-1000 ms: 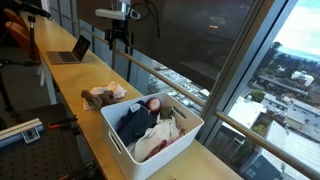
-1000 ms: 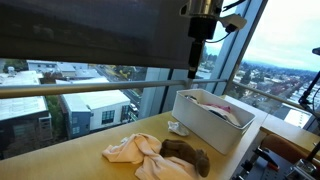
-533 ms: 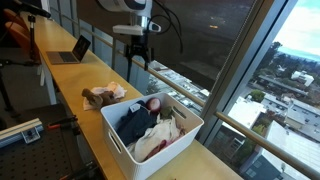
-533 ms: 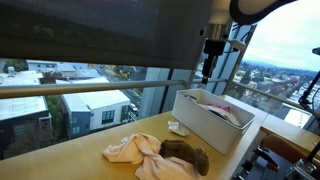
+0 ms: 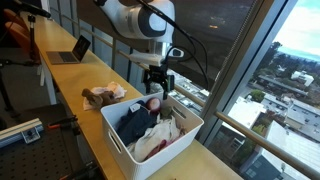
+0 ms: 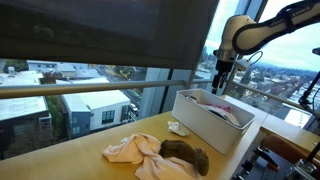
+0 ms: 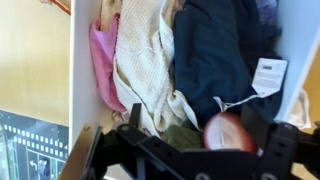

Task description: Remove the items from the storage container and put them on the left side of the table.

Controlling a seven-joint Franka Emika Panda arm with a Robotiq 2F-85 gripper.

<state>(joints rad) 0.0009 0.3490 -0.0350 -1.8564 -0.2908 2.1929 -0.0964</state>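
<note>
Your hand hangs spread and empty over the white bin. The navy garment and cream knit overlap inside. Pinch deep and both may lift together, or drag the bin across the bench.

Smooth white plastic storage container, cream knitted cloth, dark navy cloth, matt pale wood table

The storage container stands at the near end of the bench, with garments lying side by side in it. Just past its far left corner, a heap of clothes lies on the bench. A laptop sits farther along, well apart. The gripper hangs above the container's far rim.
</note>
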